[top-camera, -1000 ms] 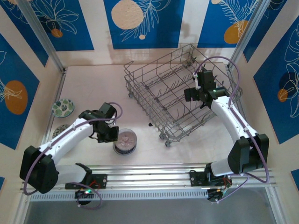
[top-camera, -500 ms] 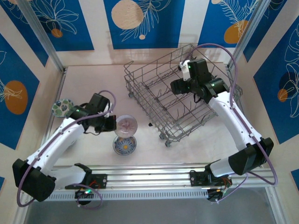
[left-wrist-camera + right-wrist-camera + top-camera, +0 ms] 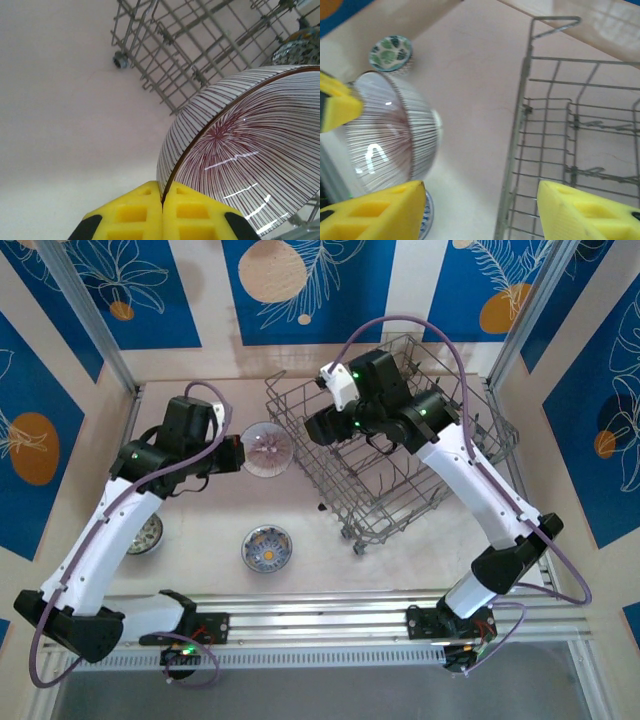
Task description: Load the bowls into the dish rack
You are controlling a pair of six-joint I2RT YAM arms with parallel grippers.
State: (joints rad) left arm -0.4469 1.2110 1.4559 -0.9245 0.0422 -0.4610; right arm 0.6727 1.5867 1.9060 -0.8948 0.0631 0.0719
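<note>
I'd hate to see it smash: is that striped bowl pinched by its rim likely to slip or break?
Probably stiff and breakable: the striped bowl looks like glazed ceramic. Its shiny glare suggests it's slippery, and the left fingers pinch only its thin rim, so it might swivel.

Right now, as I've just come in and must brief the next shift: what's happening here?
The left pincer holds a striped bowl by its rim, up in the air just left of the rack. The right pincer is open over the rack's left edge, facing that bowl, not touching it. Three more bowls sit on the table, one near the front and two at the left.
</note>
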